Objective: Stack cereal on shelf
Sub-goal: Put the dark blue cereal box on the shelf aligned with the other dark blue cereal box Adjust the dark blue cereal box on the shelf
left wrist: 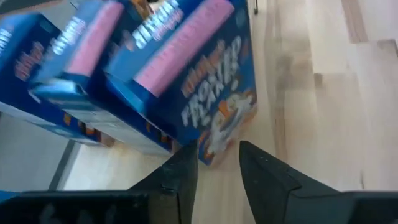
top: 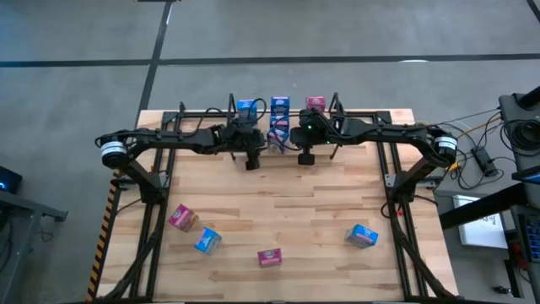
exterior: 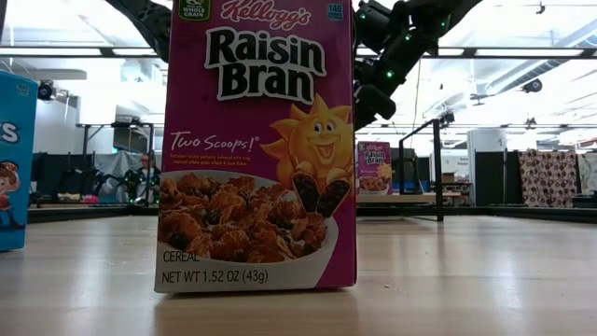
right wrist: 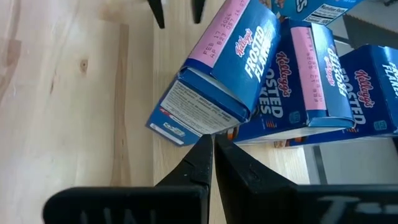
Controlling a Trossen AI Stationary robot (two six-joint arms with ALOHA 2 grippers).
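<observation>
Cereal boxes [top: 278,127] crowd the shelf [top: 283,114] at the far edge of the pale wood table [top: 278,215], four more scattered nearer; left gripper [left wrist: 217,165] empty, fingers apart, right gripper [right wrist: 213,155] closed, concrete floor beyond.

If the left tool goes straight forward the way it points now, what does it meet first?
Most likely the tilted blue Frosted Flakes box, directly ahead of the left tool; its lower corner sits just beyond the open fingertips. How close is hard to judge from the left wrist view.
</observation>
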